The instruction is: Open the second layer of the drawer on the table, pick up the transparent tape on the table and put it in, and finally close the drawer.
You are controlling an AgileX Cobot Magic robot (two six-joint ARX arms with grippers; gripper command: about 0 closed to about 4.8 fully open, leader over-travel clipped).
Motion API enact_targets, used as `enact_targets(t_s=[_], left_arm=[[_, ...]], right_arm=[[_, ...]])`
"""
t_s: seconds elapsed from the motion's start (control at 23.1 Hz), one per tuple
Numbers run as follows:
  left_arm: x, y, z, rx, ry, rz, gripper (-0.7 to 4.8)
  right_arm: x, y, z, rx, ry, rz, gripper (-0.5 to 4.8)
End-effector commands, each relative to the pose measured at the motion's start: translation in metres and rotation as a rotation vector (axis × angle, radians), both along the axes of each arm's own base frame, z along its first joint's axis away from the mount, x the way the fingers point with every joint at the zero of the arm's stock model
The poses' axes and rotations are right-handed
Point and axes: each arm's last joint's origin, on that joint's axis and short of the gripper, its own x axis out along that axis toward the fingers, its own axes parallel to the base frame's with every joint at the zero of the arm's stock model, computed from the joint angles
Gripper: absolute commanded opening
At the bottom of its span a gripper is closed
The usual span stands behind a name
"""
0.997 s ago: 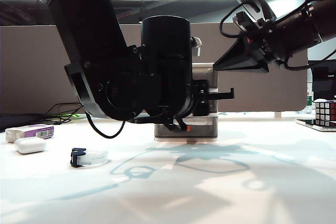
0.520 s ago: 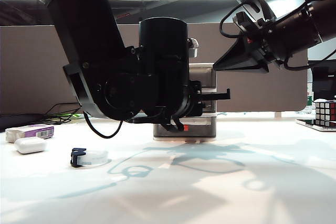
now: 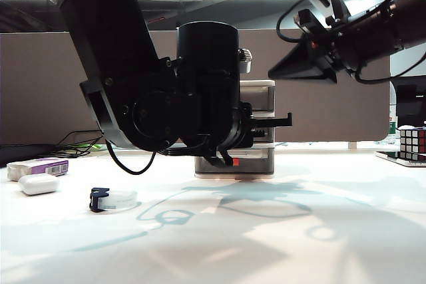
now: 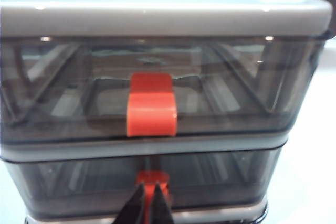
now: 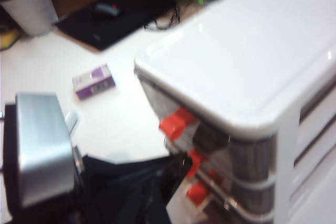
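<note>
Drawer (image 3: 256, 157) at surface (image 3: 279, 244) centre back, tape (image 3: 113, 199) front left, case (image 3: 38, 184) and box (image 3: 40, 166) far left

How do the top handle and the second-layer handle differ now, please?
The top handle stands free; the second-layer handle is pinched by the shut left claw. The top handle shows whole; the second-layer handle is partly covered. Both are red-orange, on smoky drawers. The right claw hangs high, right of the drawer unit.

Left claw (image 4: 148, 206) shut, right claw (image 3: 283, 71) aloft
</note>
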Motion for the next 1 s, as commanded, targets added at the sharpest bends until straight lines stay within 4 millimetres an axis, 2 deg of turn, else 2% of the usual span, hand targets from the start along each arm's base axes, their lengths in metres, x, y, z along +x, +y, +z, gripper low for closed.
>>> enact_targets(t_s=[0.04, 0.22, 0.52, 1.0], left_arm=[[0.001, 0.001, 0.0, 0.006, 0.004, 0.007, -0.06], [0.001, 0.001, 0.0, 0.007, 0.005, 0.006, -0.06], [0.001, 0.001, -0.004, 0.03, 0.033, 0.006, -0.06], [0.001, 0.001, -0.005, -0.002, 0.049, 0.004, -0.06]], right_arm=[[0.005, 0.002, -0.001, 0.01, -0.046, 0.002, -0.05], [0.015, 0.004, -0.014, -0.003, 0.001, 0.002, -0.05], [0.037, 0.011, -0.019, 0.007, 0.028, 0.048, -0.05], [0.039, 0.012, -0.018, 0.013, -0.006, 0.045, -0.05]])
